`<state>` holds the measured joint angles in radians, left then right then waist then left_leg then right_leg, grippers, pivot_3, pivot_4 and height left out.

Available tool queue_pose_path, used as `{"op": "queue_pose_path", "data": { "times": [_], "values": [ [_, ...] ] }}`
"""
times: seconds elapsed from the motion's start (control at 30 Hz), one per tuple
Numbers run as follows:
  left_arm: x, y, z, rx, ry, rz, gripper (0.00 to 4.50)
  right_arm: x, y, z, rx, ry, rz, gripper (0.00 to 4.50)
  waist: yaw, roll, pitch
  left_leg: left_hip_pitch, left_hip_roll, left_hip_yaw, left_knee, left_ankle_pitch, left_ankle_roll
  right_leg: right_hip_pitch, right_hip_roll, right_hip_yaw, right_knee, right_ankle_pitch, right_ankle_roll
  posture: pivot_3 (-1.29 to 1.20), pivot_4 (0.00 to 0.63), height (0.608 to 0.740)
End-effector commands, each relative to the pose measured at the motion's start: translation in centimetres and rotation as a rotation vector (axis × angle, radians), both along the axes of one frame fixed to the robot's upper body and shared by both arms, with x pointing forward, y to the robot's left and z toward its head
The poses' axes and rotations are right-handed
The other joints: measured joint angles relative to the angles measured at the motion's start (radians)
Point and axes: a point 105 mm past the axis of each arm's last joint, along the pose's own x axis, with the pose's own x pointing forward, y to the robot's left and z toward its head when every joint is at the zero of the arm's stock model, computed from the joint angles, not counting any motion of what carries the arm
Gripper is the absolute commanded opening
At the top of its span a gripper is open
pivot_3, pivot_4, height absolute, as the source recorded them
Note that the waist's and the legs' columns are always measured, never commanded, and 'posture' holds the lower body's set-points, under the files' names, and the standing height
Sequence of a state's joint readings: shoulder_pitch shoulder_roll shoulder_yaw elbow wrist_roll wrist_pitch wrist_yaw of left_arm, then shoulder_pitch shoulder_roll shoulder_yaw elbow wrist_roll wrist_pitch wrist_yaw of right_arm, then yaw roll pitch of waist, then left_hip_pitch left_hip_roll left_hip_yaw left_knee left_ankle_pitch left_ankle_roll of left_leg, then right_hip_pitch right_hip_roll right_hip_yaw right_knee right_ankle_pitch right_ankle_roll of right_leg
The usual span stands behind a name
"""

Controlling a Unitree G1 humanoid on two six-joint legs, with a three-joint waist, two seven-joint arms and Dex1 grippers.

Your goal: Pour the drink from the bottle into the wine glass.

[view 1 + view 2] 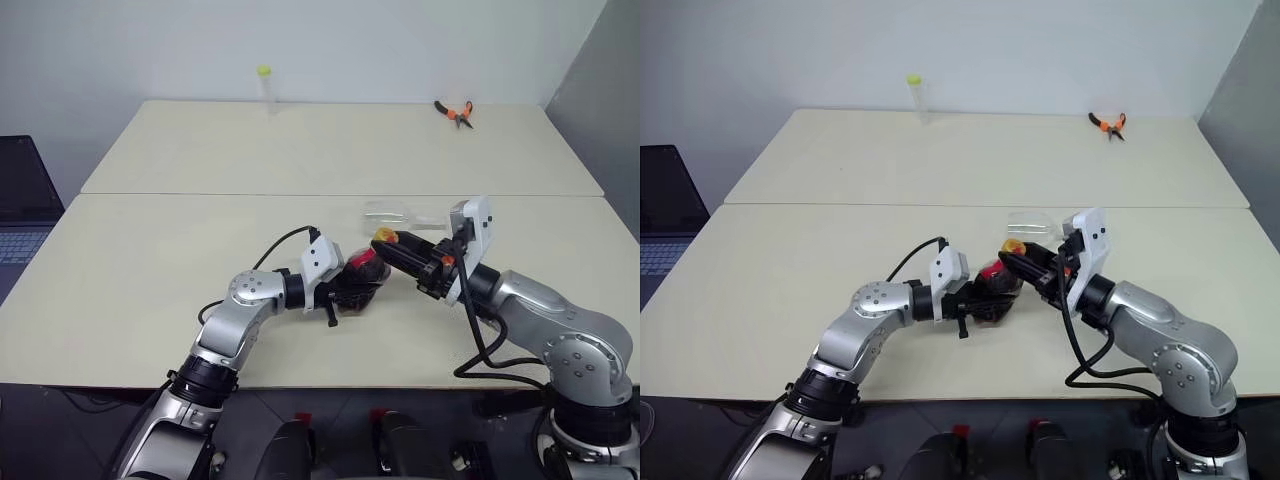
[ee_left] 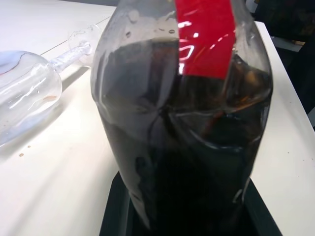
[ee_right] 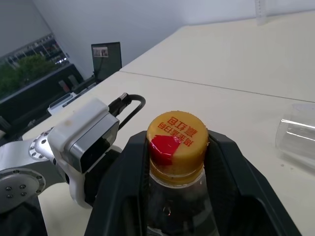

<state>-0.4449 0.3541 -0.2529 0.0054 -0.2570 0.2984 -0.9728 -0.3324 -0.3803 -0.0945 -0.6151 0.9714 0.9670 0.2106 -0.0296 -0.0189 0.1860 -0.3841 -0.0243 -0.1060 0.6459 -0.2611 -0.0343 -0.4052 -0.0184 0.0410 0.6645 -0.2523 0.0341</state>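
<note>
The bottle (image 1: pixel 362 272) is a small clear plastic one with a red neck label and a yellow cap (image 3: pixel 177 140), and it is held in the air above the table. The dark brown drink (image 2: pixel 197 162) fills its belly. My left gripper (image 1: pixel 350 290) is shut on the belly from the left side. My right gripper (image 1: pixel 390 245) comes in from the right, its black fingers (image 3: pixel 123 187) pressed against both sides of the cap. Just behind the bottle, the wine glass (image 1: pixel 395 213) lies on its side on the table.
A tall thin tube with a yellow-green cap (image 1: pixel 264 88) stands at the far edge. Orange-handled pliers (image 1: pixel 455 112) lie at the far right. A laptop (image 1: pixel 20 210) sits off the table's left side. A seam (image 1: pixel 200 194) joins the two tabletops.
</note>
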Motion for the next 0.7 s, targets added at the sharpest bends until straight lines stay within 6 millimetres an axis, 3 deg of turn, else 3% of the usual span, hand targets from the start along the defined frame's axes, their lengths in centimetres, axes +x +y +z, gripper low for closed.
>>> {"op": "queue_pose_path", "data": {
  "times": [0.03, 0.2, 0.37, 0.5, 0.7],
  "values": [
    [-0.3, -0.6, 1.7, -0.032, -0.067, -0.029, 0.67, -0.8, 0.4, 2.8, 0.186, -0.054, 0.043, 1.25, -0.001, 0.0, 0.0, 0.0, 0.0, 0.0, 0.0, 0.0, 0.0, 0.0, 0.0, 0.0, 0.0, 0.0, 0.0, 0.0, 0.15, 0.74],
    [-0.4, -0.6, 1.7, -0.038, -0.066, -0.029, 0.67, -1.1, 0.6, 3.5, 0.326, -0.011, 0.061, 1.21, -0.001, 0.0, 0.0, 0.0, 0.001, 0.0, 0.0, 0.0, 0.0, 0.0, 0.0, 0.0, 0.0, 0.0, 0.0, 0.0, 0.15, 0.74],
    [-0.4, -0.6, 1.7, -0.039, -0.068, -0.026, 0.66, -0.5, -0.3, 2.8, 0.127, -0.111, -0.047, 1.21, -0.001, 0.0, 0.0, 0.0, 0.0, 0.0, 0.0, 0.0, 0.0, 0.0, 0.0, 0.0, 0.0, 0.0, 0.0, 0.0, 0.15, 0.74],
    [-0.3, -0.5, 1.8, -0.042, -0.072, -0.016, 0.66, 0.6, -3.0, 2.3, -0.012, -0.2, -0.201, 1.2, 0.0, 0.0, 0.0, 0.0, 0.0, 0.001, 0.0, 0.0, 0.0, 0.0, 0.0, 0.0, 0.0, -0.001, 0.002, 0.0, 0.15, 0.74],
    [0.2, -0.2, 2.0, -0.065, -0.083, 0.027, 0.66, 0.1, -9.5, -3.0, -0.283, -0.14, -0.35, 1.2, 0.003, 0.0, 0.0, -0.001, -0.001, 0.001, 0.0, 0.0, 0.0, 0.0, 0.0, 0.0, -0.001, -0.001, 0.002, 0.0, 0.15, 0.74]
  ]
}}
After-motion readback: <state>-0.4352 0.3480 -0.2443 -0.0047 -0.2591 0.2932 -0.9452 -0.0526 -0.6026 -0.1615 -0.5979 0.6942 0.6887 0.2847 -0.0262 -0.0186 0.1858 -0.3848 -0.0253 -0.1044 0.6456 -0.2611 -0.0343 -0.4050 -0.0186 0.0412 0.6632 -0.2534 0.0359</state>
